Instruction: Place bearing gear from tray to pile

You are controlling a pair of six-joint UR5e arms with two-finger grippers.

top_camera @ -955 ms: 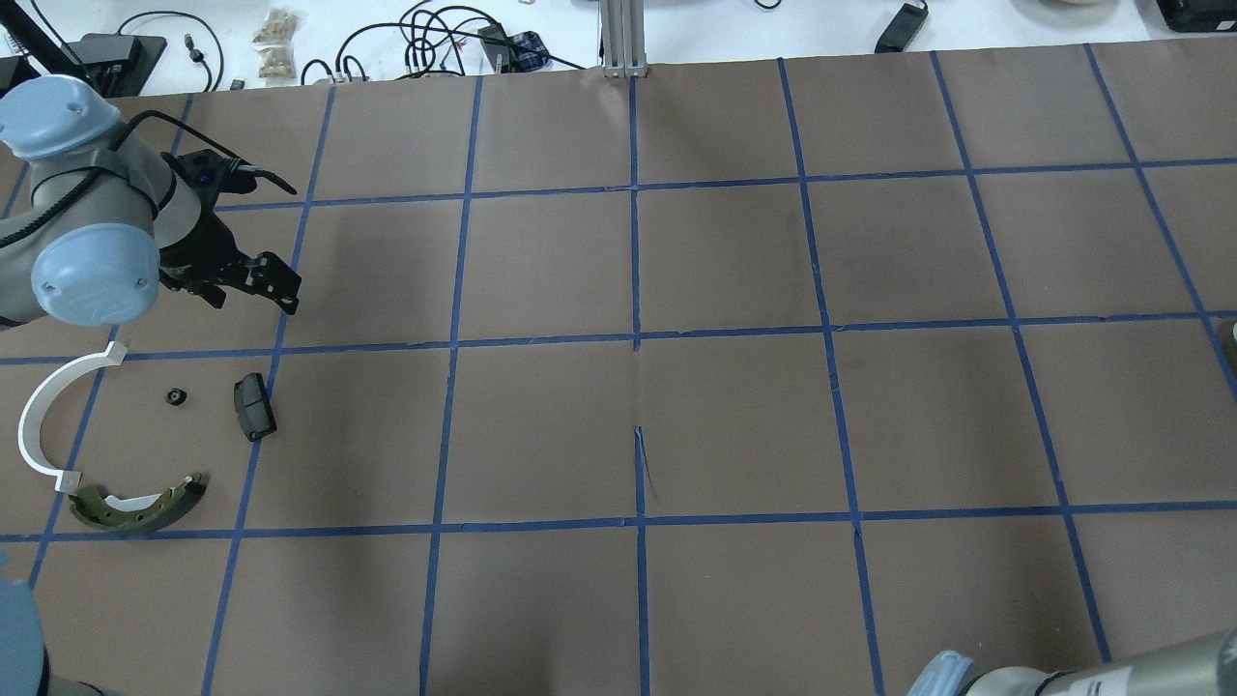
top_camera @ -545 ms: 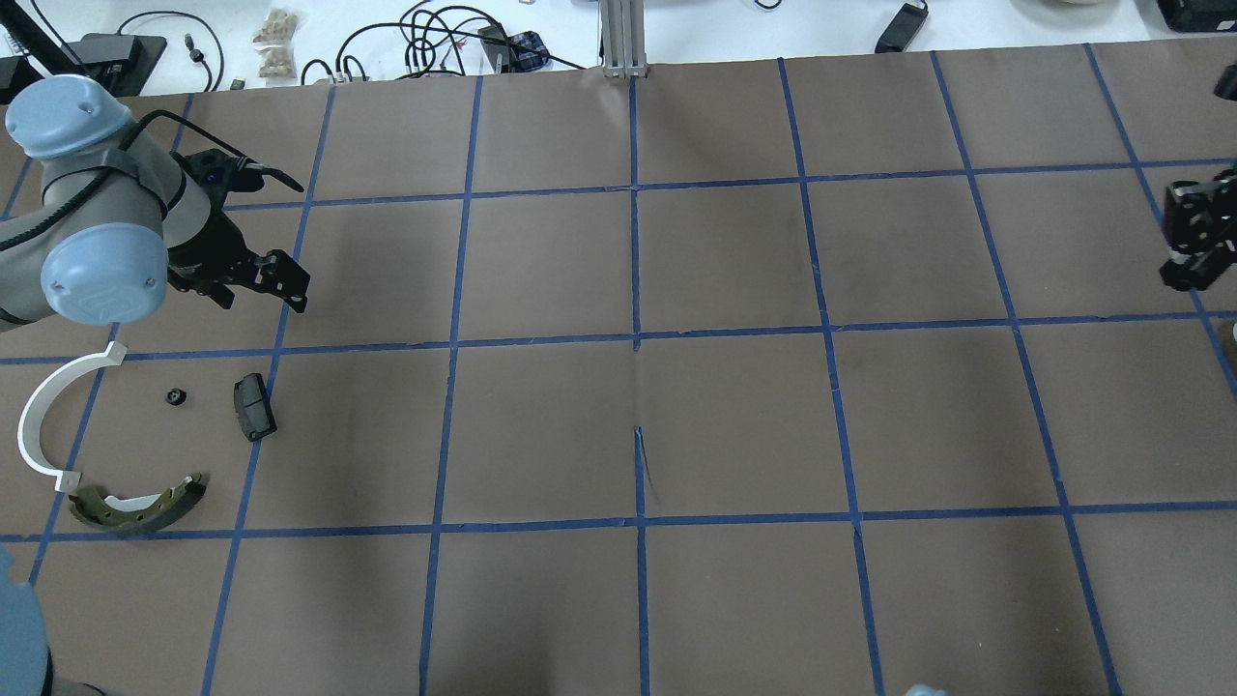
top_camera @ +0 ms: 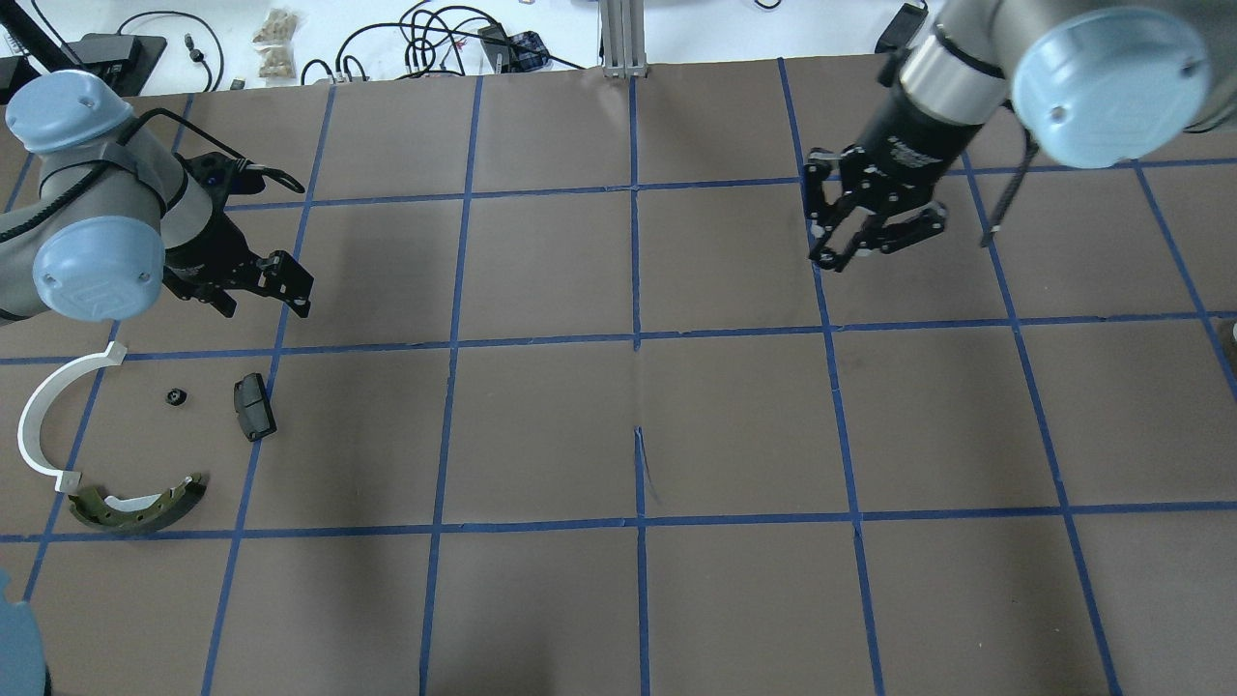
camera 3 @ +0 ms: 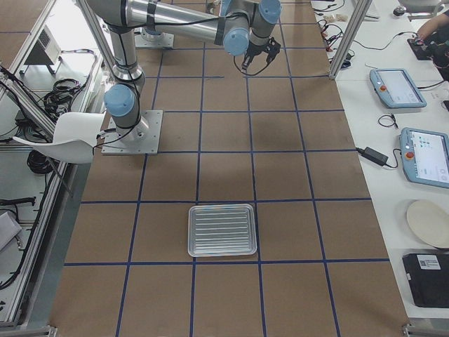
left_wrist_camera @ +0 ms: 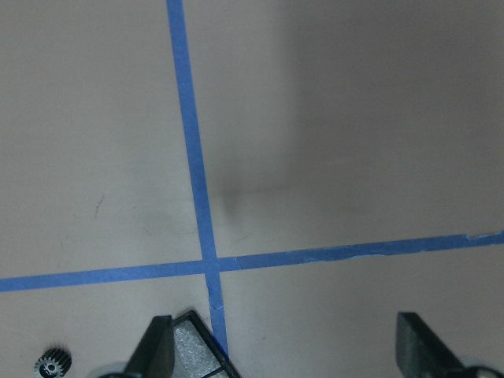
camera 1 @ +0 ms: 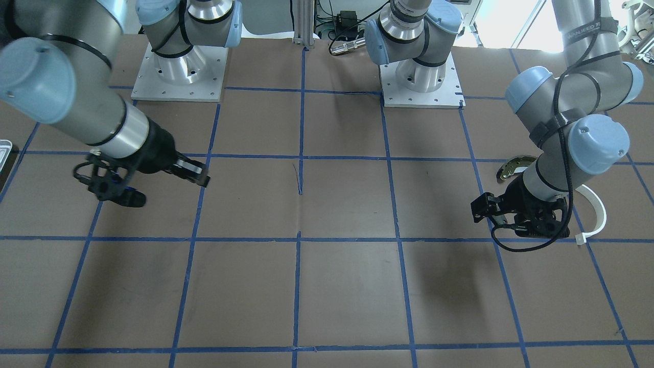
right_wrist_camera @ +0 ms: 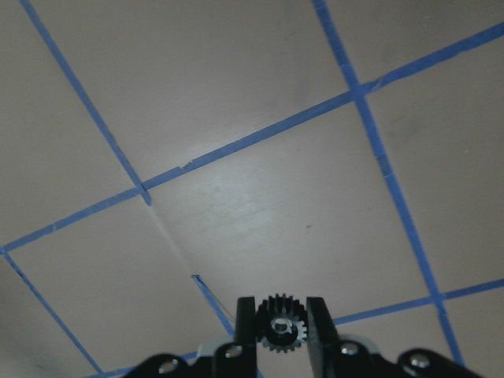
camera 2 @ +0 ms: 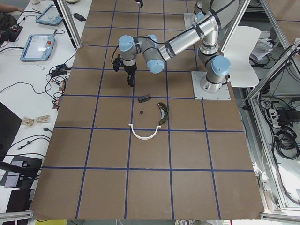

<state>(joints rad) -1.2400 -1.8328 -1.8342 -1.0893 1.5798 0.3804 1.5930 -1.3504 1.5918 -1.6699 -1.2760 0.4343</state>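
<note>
My right gripper (top_camera: 855,246) hangs above the table right of centre, shut on a small black bearing gear (right_wrist_camera: 282,326) held between its pads. The tray (camera 3: 222,229) lies far off at the robot's right end and looks empty. The pile sits at the left: an olive brake shoe (top_camera: 135,505), a white plastic arc (top_camera: 43,416), a black block (top_camera: 253,406) and another small black gear (top_camera: 175,395). My left gripper (top_camera: 290,282) is open and empty, just beyond the pile; its wrist view shows the block (left_wrist_camera: 193,350) and gear (left_wrist_camera: 53,364) at the bottom edge.
The table is brown paper with a blue tape grid. Cables and small items lie on the white bench past the far edge (top_camera: 435,39). An aluminium post (top_camera: 623,39) stands at the back centre. Both arm bases (camera 1: 419,76) are on the robot's side.
My right arm has come into the overhead view from the right edge and swept left toward the table's middle with the gear. My left gripper has shifted only slightly.
</note>
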